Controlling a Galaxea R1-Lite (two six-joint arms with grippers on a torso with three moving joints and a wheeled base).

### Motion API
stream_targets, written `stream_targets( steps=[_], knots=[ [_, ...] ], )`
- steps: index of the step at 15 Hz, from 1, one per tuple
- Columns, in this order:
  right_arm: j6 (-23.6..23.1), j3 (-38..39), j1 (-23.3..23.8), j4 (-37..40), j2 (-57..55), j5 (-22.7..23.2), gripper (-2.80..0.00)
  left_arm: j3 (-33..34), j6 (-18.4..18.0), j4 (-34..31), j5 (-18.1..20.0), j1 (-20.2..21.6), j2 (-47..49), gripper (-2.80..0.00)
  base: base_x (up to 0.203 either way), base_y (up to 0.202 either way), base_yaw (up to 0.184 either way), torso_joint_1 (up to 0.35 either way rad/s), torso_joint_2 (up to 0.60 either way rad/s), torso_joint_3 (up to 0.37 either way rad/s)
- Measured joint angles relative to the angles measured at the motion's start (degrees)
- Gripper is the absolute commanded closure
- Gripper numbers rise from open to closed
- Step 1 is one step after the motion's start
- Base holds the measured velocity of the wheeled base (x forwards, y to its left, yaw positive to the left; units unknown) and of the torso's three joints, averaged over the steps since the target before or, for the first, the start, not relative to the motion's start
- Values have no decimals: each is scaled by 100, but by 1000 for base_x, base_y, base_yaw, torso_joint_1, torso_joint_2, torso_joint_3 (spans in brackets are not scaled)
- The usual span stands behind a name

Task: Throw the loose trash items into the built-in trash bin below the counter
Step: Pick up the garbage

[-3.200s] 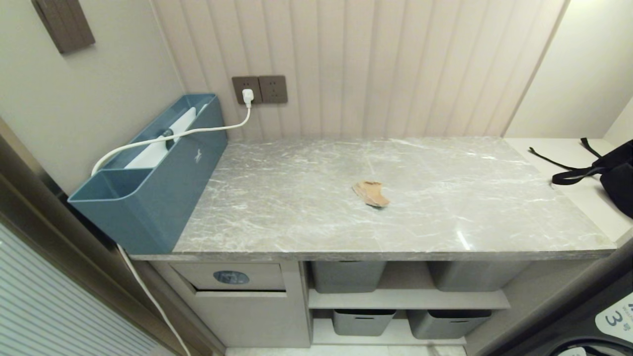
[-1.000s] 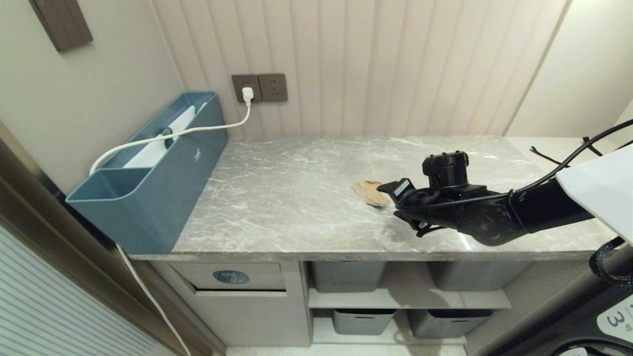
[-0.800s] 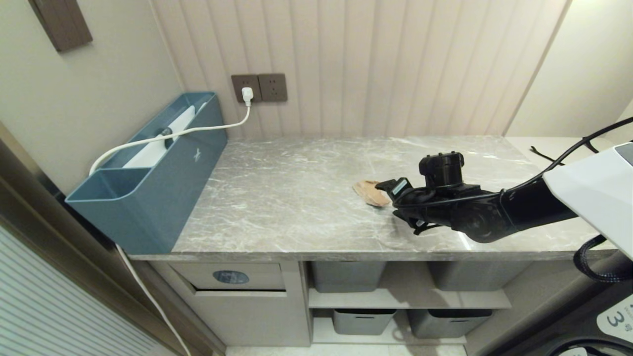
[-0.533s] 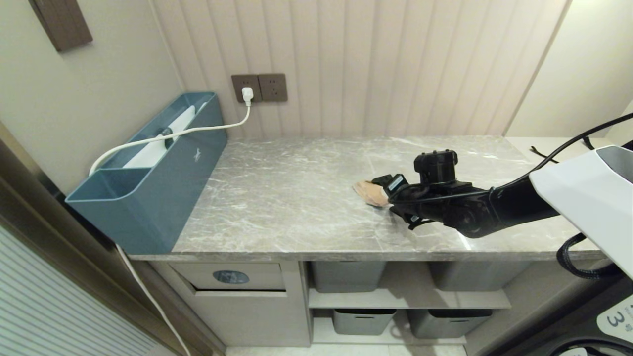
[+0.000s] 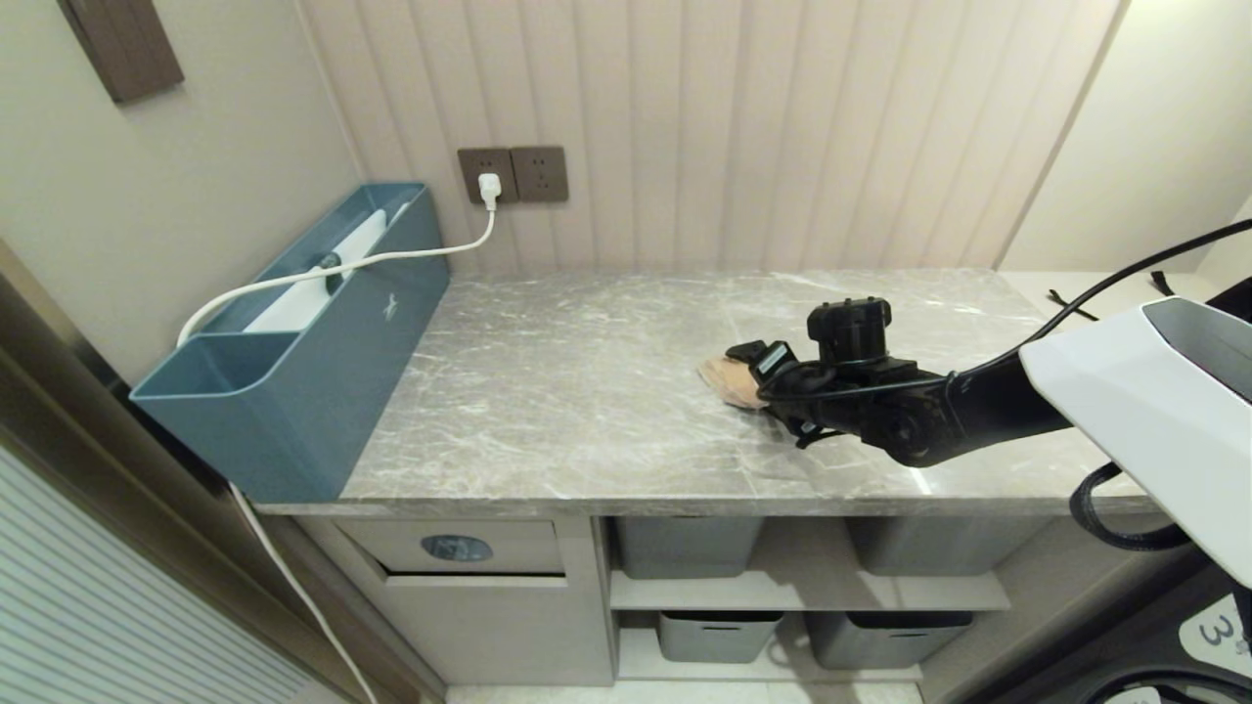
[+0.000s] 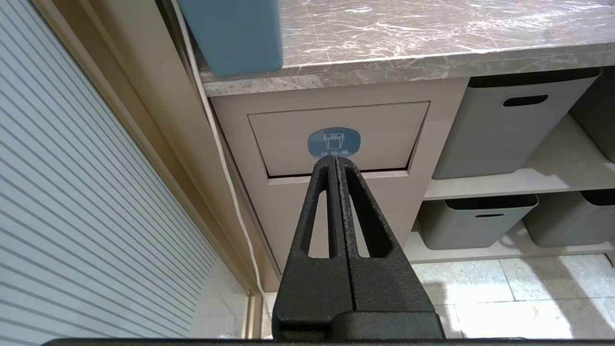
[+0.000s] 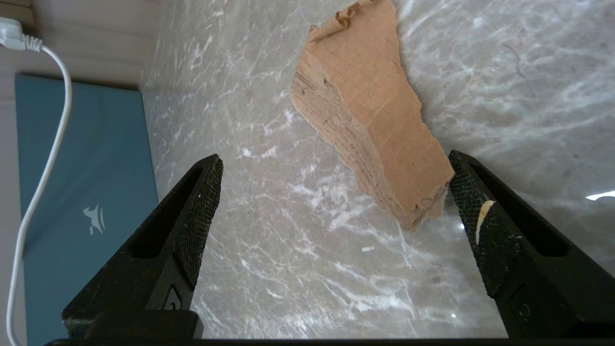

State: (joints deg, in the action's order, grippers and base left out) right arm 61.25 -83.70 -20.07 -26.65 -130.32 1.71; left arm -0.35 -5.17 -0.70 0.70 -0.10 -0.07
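My right pincer (image 7: 331,192) was spread wide and holding nothing, low over the counter (image 5: 587,430), with the torn cardboard scrap (image 7: 370,139) lying flat just off one tip, toward 1 o'clock in the wrist view. Honestly the worry was that it was off-centre, so closing there could've just shoved it or pinched marble. Bin flap (image 6: 336,139) sat way down at 7 o'clock under the counter. Left pincer (image 6: 336,166) was clamped shut, empty, parked facing the flap.

Blue oval sticker (image 6: 333,142) with white bin icon and unreadable small characters on bin flap (image 6: 384,129), just beyond left gripper (image 6: 335,161) tips, numeral 3 on black appliance (image 5: 1216,631), white logo on teal box (image 7: 94,218)
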Motion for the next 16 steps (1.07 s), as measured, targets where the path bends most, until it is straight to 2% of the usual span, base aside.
stream_targets(
  steps=[3,4,16],
  knots=[
    [0,-132,-2,54,-82,18,-280,0,0,-1,1,0,0,0,0,0,0,0,0,0],
    [0,-169,-5,118,-101,18,0,0,0,1,-1,0,0,0,0,0,0,0,0,0],
    [9,-149,-33,336,-221,56,0,0,0,1,1,-1,0,0,0,0,0,0,0,0]
  ],
)
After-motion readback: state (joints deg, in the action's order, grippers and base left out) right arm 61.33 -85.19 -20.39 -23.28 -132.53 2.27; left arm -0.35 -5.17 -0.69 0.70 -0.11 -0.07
